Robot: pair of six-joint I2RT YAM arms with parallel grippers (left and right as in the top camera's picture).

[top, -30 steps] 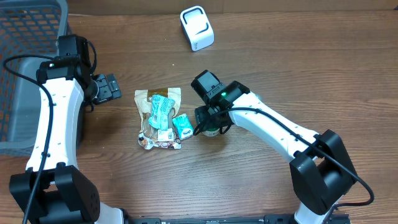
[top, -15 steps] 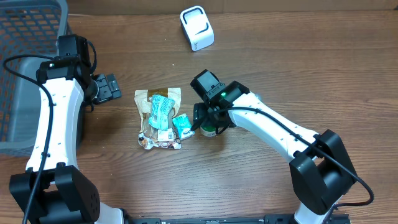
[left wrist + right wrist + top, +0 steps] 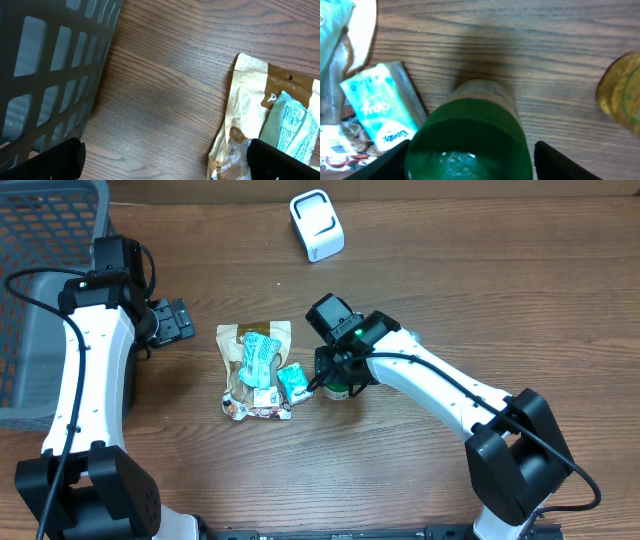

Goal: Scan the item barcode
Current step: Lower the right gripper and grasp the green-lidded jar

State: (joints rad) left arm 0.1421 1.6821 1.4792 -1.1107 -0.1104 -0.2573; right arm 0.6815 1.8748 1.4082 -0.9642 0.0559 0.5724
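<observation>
A jar with a green lid [image 3: 470, 135] stands on the wooden table, with my right gripper [image 3: 470, 162] open around the lid. The left finger lies against the lid and a narrow gap shows at the right finger. From overhead the jar [image 3: 338, 390] is mostly hidden under the right gripper [image 3: 336, 380]. The white barcode scanner [image 3: 317, 225] stands at the back of the table, well away from the jar. My left gripper [image 3: 180, 320] hangs open over bare wood [image 3: 172, 160], left of the snack pile.
A tan snack bag [image 3: 256, 370] with teal packets on it lies mid-table, and a small teal packet [image 3: 382, 107] lies just left of the jar. A grey mesh basket [image 3: 40, 290] fills the far left. A yellowish translucent object [image 3: 622, 92] sits right of the jar.
The right gripper shifted slightly around the jar and came back to nearly the same spot. The left arm has not moved.
</observation>
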